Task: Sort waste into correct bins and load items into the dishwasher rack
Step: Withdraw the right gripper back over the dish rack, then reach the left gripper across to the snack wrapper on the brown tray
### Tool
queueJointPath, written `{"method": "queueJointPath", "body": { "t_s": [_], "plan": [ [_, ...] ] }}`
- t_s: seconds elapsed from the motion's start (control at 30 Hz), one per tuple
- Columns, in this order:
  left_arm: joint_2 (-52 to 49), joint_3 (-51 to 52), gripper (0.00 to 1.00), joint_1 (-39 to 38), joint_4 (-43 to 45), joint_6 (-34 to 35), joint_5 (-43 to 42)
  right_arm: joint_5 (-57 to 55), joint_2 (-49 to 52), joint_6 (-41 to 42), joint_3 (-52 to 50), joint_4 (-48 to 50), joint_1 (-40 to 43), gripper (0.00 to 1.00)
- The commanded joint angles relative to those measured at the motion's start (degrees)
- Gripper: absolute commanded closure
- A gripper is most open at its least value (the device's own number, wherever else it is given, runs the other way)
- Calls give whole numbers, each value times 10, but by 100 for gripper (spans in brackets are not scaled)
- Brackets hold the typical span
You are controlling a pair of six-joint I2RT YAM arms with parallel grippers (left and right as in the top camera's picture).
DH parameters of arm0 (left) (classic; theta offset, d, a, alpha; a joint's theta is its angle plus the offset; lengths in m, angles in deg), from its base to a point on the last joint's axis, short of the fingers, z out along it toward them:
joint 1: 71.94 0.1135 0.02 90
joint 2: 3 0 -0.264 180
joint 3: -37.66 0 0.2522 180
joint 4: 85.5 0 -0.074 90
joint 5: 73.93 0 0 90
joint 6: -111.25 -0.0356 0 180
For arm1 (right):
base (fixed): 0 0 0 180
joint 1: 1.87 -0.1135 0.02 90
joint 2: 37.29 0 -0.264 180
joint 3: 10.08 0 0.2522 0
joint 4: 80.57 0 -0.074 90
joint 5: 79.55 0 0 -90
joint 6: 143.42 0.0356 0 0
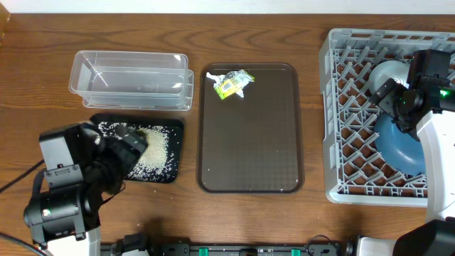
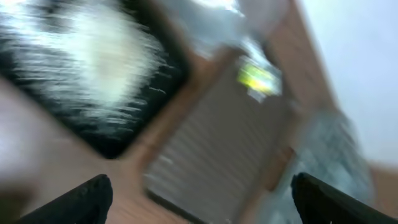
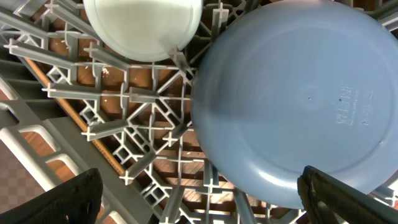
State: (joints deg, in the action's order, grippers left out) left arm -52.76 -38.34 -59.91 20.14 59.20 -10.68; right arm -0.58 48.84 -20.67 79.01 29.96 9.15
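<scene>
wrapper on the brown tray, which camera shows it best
Overhead: the crumpled wrapper lies sharp, unobstructed at the brown tray's far end. Left wrist shows the wrapper only as a yellow-green blur; right wrist misses it.

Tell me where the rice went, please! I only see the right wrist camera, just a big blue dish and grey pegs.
Observer: The rice is heaped on the black tray, at the opposite end from the rack.
Operator: Is any other rubbish lying around?
Observer: Yes, a crumpled wrapper lies on the brown serving tray, near its far edge and not in a bin.
Operator: What is the other arm up to?
Observer: The left hand is over the black tray, open and holding nothing.
</scene>
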Motion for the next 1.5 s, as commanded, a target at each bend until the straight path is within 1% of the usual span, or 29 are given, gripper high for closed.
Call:
{"method": "queueJointPath", "body": {
  "t_s": [0.0,0.07,0.1,0.17,0.27,0.3,0.37,0.43,0.47,0.53,0.6,0.77,0.8,0.83,0.97,1.03,1.13,1.27,1.47],
  "plan": [
    [0,-7,6,-34,27,-75,-173,-10,-7,-7,4,0,6,1],
    [-3,-8,6,-71,51,-77,-162,-10,-7,-7,4,0,6,1],
    [-10,-13,6,-95,55,-77,-141,-10,-7,-7,4,0,6,1],
    [-34,-33,6,-143,48,-78,-88,-10,-7,-7,4,0,6,1],
    [-111,-97,6,-235,10,-98,16,-10,-7,-7,4,0,6,1],
    [-141,-124,6,-264,-10,-106,55,-10,-7,-7,4,0,6,1],
    [-222,-200,5,-330,-59,-119,161,-10,-7,-7,4,0,6,1],
    [-292,-263,6,-378,-82,-121,274,-10,-7,-7,4,0,6,1],
    [-321,-283,6,-394,-78,-121,325,-10,-7,-7,4,0,6,1],
    [-374,-305,5,-419,-44,-120,424,-10,-7,-7,4,0,6,1],
    [-414,-304,6,-432,3,-120,466,-10,-7,-7,4,0,6,1],
    [-509,-304,6,-436,123,-122,474,-10,-7,-7,4,0,6,1],
    [-531,-304,6,-436,150,-138,474,-10,-7,-7,4,0,6,1],
    [-549,-304,6,-436,174,-165,473,-10,-7,-7,4,0,6,1],
    [-626,-304,6,-441,267,-324,465,-10,-7,-7,4,0,6,1],
    [-660,-304,6,-445,300,-393,465,-10,-7,-7,4,0,6,1],
    [-703,-304,6,-450,336,-457,465,-10,-7,-7,4,0,6,1],
    [-744,-304,6,-450,358,-494,467,-10,-7,-7,4,0,6,1],
    [-773,-304,7,-450,378,-517,470,-10,-7,-7,4,0,6,1]
  ]
}}
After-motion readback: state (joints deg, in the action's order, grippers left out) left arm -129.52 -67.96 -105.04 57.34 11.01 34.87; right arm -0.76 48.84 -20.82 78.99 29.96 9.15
